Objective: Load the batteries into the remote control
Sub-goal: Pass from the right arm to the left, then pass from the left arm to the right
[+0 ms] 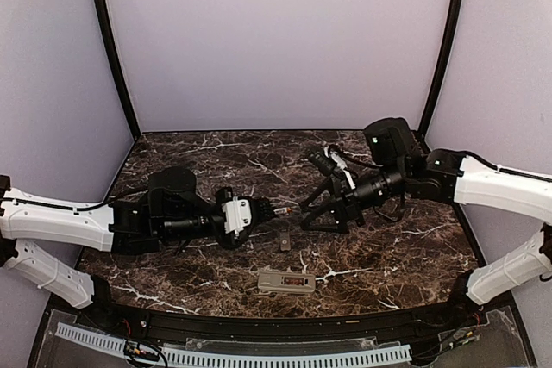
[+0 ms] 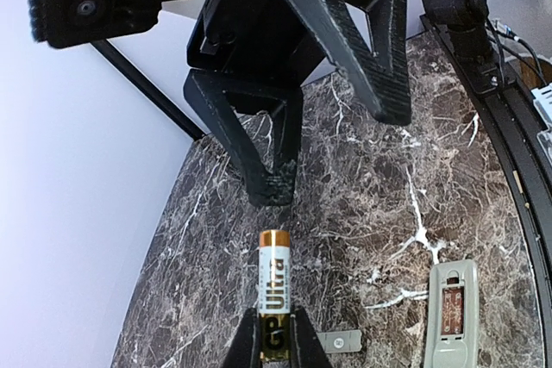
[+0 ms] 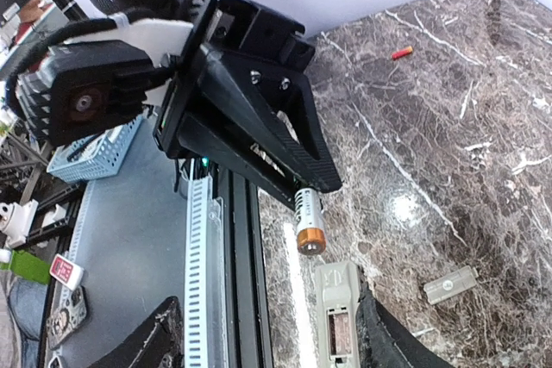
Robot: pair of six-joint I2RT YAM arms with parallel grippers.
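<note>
My left gripper [image 1: 263, 211] is shut on a battery [image 1: 279, 211], held above the table with its free end pointing right. In the left wrist view the battery [image 2: 274, 273] is white and gold, gripped at its black base by the gripper [image 2: 274, 323]. My right gripper [image 1: 304, 220] is open and empty, with its tips just beyond the battery's free end. The right wrist view shows the battery [image 3: 308, 217] facing that open gripper [image 3: 267, 344]. The grey remote control [image 1: 286, 282] lies below, its battery compartment open and facing up [image 2: 452, 312] [image 3: 338, 321].
A small grey battery cover [image 1: 285, 240] lies on the marble table between the grippers and the remote [image 2: 339, 342] [image 3: 449, 284]. A small red-orange object [image 3: 401, 53] lies farther off on the table. A black rail and a white slotted strip [image 1: 259, 355] run along the near edge.
</note>
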